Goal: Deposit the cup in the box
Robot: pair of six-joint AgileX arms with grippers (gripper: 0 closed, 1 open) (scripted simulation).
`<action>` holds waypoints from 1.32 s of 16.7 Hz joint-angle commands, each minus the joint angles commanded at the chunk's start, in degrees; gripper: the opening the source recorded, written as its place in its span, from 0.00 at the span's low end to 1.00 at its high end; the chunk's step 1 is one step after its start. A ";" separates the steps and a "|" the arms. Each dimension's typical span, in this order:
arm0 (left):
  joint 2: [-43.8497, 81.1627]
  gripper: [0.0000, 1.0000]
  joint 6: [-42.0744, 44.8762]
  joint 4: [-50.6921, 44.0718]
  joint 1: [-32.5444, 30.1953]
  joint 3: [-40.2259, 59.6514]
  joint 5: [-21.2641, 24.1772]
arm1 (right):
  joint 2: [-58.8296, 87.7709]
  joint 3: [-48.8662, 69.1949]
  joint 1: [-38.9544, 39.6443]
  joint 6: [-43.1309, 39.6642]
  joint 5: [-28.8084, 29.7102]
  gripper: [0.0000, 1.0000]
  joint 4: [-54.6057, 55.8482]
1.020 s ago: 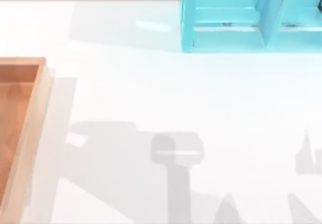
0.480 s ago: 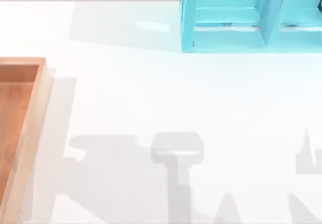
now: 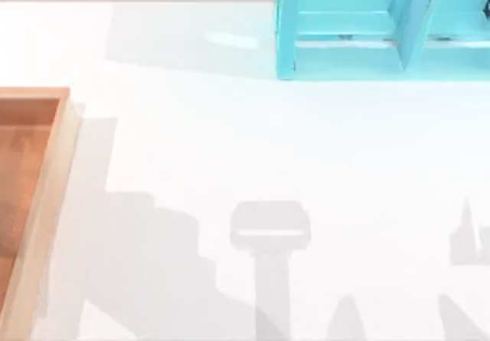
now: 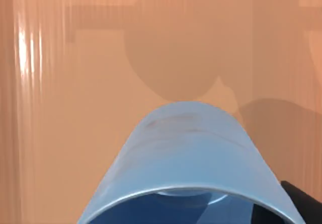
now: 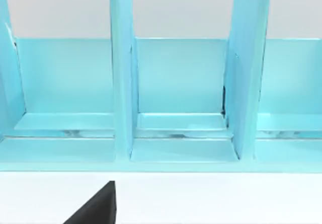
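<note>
The cup (image 4: 186,153), light blue and rounded, hangs close before the left wrist camera, above the orange-brown floor of the box (image 4: 75,133), where its round shadow falls. My left gripper (image 4: 191,219) is shut on the cup, and one dark finger (image 4: 302,204) shows at the cup's rim. In the top view the box's thick tan rim (image 3: 53,188) lies at the table's left edge. A dark part of my right gripper (image 5: 95,206) shows low over the white table, facing the turquoise frame.
A turquoise blue compartmented frame (image 3: 367,27) stands at the table's back right, its open compartments (image 5: 176,88) facing my right wrist camera. Grey arm shadows (image 3: 268,264) fall across the white table's front half.
In the top view the large arm shadow at the front left has changed shape and shifted toward the front edge. The box, the frame and the other shadows have not moved.
</note>
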 joint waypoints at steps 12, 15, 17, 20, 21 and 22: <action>0.23 0.60 0.04 0.43 0.06 -0.39 0.02 | 0.00 0.00 0.00 0.00 0.00 1.00 0.00; 0.23 0.83 0.04 0.43 0.06 -0.39 0.02 | 0.00 0.00 0.00 0.00 0.00 1.00 0.00; 0.23 0.98 0.04 0.43 0.06 -0.39 0.02 | 0.00 0.00 0.00 0.00 0.00 1.00 0.00; 0.23 1.00 0.04 0.43 0.06 -0.39 0.02 | 0.00 0.00 0.00 0.00 0.00 1.00 0.00; 0.23 1.00 0.04 0.43 0.06 -0.39 0.02 | 0.00 0.00 0.00 0.00 0.00 1.00 0.00; 0.23 1.00 0.04 0.43 0.06 -0.39 0.02 | 0.00 0.00 0.00 0.00 0.00 1.00 0.00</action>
